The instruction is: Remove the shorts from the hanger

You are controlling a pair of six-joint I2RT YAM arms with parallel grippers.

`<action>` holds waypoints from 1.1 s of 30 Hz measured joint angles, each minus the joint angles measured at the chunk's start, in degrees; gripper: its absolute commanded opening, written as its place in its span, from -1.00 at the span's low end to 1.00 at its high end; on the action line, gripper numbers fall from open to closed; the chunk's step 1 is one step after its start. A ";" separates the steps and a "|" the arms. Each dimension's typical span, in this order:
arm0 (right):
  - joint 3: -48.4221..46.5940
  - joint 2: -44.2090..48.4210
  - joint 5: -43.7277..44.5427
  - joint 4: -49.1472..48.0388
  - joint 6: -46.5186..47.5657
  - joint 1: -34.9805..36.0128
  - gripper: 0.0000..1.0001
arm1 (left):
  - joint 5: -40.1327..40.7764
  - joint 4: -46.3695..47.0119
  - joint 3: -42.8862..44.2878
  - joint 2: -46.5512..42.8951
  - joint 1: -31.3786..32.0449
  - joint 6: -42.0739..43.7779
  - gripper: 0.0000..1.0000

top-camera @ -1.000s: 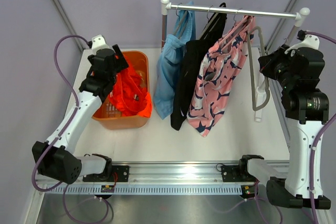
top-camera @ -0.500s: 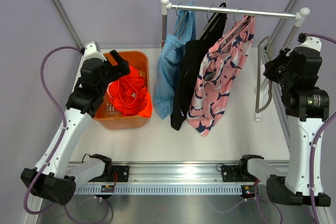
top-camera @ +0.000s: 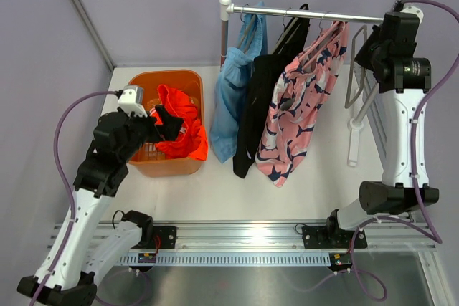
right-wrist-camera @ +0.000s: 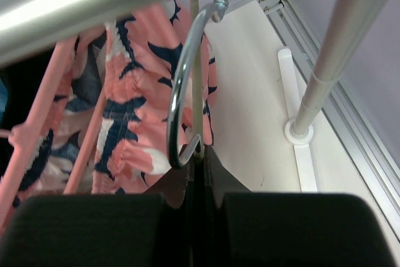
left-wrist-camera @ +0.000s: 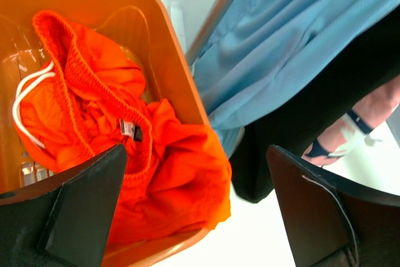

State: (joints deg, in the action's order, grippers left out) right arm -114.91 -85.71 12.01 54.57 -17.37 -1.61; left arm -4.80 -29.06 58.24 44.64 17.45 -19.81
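Orange basket (top-camera: 166,169): stands on the left of the white table (top-camera: 215,195), just left of the hanging clothes.
Basket contents: the orange shorts (left-wrist-camera: 169,173) lie crumpled inside, piled toward the basket's right wall and spilling over its rim. Their white drawstring (left-wrist-camera: 22,101) and a small dark label (left-wrist-camera: 131,130) show on top.
Left gripper (top-camera: 163,124): hovers over the basket above the orange shorts, its fingers (left-wrist-camera: 81,211) spread wide with nothing between them.
Clothes rail (top-camera: 308,13): a metal bar across the back of the table, carrying three garments on hangers.
On the rail, left to right: light blue shorts (top-camera: 233,98), black shorts (top-camera: 258,105), pink patterned shorts (top-camera: 297,112), hanging close together and overlapping.
Right gripper (right-wrist-camera: 197,173): raised near the rail's right end, pressed together on the neck of an empty grey hanger (top-camera: 349,84), right of the pink patterned shorts.
Hanger hook (right-wrist-camera: 178,92): just under the rail; I cannot tell whether it rests on it.
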 measured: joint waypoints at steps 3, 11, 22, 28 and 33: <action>-5.55 -4.46 0.83 0.26 0.37 0.00 -1.00 | 0.13 -0.22 -2.67 -2.27 0.07 0.85 0.98; -17.81 -12.28 2.54 1.31 1.86 0.00 -1.00 | 0.28 -0.02 -6.47 -2.93 0.09 2.03 0.98; -17.73 -15.28 4.02 1.73 3.65 0.00 -1.00 | 0.33 0.11 -7.28 -2.91 0.09 2.43 0.98; -14.71 -15.21 5.11 -1.55 3.69 0.00 -1.00 | 0.26 0.09 -7.30 -2.86 0.09 2.45 0.98; -12.55 -14.95 5.57 -5.01 3.67 0.00 -1.00 | 0.26 0.24 -8.13 -2.84 0.09 2.45 0.98</action>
State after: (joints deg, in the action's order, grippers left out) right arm -127.46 -100.66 17.58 49.56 -13.69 -1.61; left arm -4.54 -28.82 50.11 41.80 17.54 -17.37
